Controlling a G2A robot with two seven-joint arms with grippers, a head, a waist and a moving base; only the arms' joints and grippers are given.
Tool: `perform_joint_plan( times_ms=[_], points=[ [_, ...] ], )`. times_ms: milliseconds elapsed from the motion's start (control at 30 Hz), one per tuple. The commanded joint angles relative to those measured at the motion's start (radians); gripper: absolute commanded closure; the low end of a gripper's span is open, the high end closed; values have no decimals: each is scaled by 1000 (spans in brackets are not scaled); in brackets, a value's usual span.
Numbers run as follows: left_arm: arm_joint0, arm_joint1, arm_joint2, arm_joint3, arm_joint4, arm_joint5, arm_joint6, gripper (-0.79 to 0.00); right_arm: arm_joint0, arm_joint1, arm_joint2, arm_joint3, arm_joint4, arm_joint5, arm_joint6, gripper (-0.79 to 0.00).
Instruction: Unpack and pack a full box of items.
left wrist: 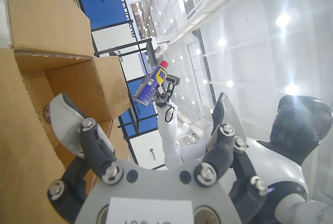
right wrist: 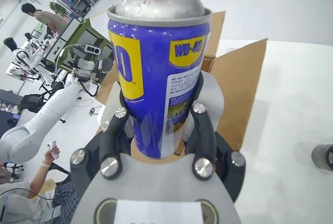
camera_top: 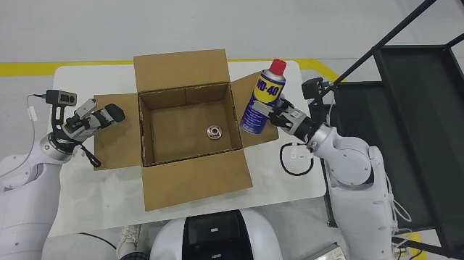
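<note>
White table (camera_top: 98,195) — corrugated cardboard box (camera_top: 181,68), cylindrical can (camera_top: 261,101)

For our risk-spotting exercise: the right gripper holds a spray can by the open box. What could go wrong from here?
The right gripper grips the tilted spray can around its middle, so it might slip or tip out.
The can hangs over the box's flap; moving lower could catch the cardboard.
</note>
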Motion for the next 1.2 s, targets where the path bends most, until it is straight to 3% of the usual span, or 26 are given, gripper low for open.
perform_joint_plan(
  times_ms=[0, 367, 1000, 1167],
  points=[
    [0, 0, 0, 0, 0, 0, 0, -785, -29, 6, 41, 0, 57, -51, -7, 0],
    [0, 0, 0, 0, 0, 0, 0, -785, -107, 39, 177, 99, 382, -317, 19, 0],
    [0, 0, 0, 0, 0, 0, 0, -785, -107, 39, 177, 99, 382, -317, 19, 0],
    [0, 0, 0, 0, 0, 0, 0, -785, -114, 47, 230, 138, 342, -312, -46, 0]
  ],
)
